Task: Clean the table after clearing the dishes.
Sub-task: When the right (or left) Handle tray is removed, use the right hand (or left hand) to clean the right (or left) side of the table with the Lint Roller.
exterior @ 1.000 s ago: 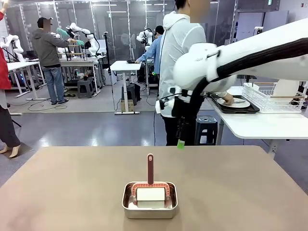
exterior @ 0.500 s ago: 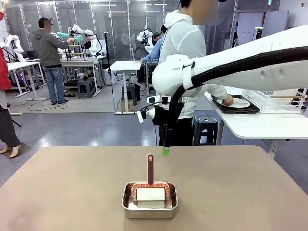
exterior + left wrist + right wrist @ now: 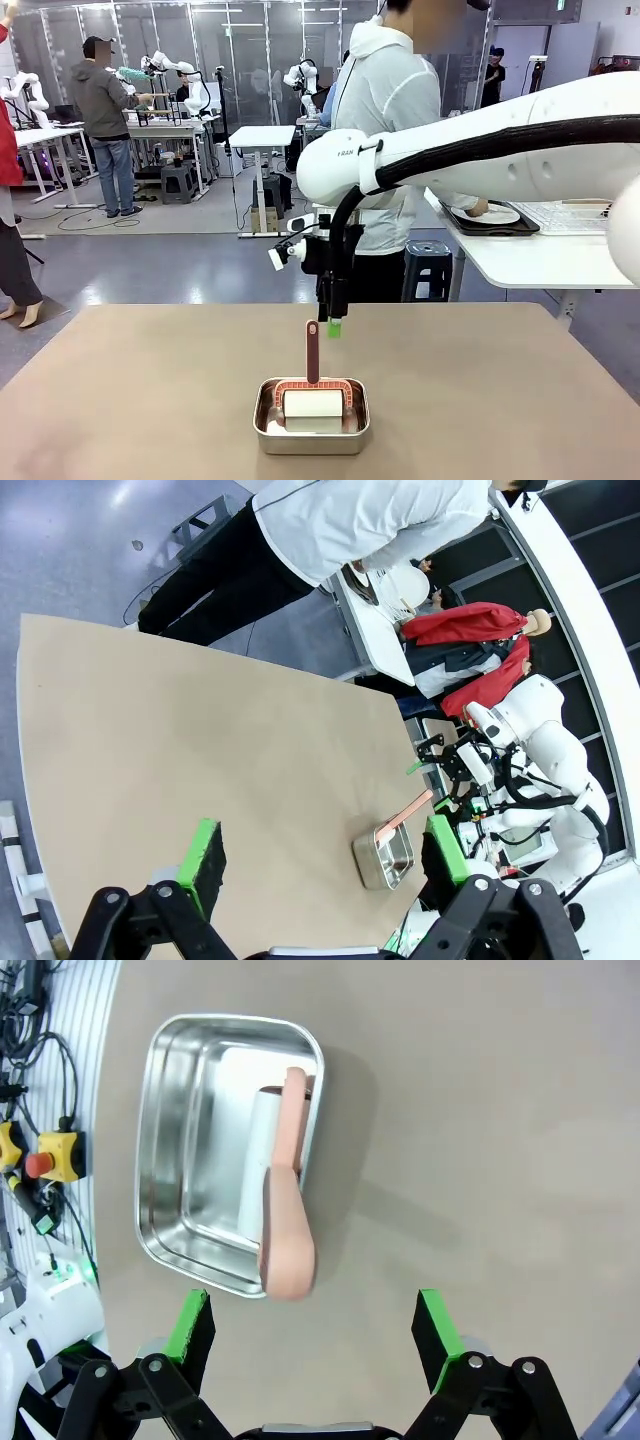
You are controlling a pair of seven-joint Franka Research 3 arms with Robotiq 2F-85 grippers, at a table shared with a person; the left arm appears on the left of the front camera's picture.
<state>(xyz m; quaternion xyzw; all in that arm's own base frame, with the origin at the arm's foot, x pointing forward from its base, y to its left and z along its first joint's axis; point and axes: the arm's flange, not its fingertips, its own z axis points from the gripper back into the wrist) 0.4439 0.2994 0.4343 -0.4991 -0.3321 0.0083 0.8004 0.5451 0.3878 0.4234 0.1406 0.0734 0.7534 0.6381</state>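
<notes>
My right gripper [image 3: 313,1325] hangs wide open near the tip of a pink roller handle [image 3: 285,1230]. Its white roll sits in a shiny rectangular steel pan [image 3: 165,1140] on the matte tan table [image 3: 480,1110]. The front view adds the dishes [image 3: 490,213], white plates on a dark tray at mid-right; my left gripper [image 3: 322,852] gapes wide too

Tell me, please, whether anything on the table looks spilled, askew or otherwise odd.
Nothing stands out. The pan sits flat on the table, with the roller lying inside it and its handle rising over the rim. No spill or damage shows on the bare surface around it.
</notes>
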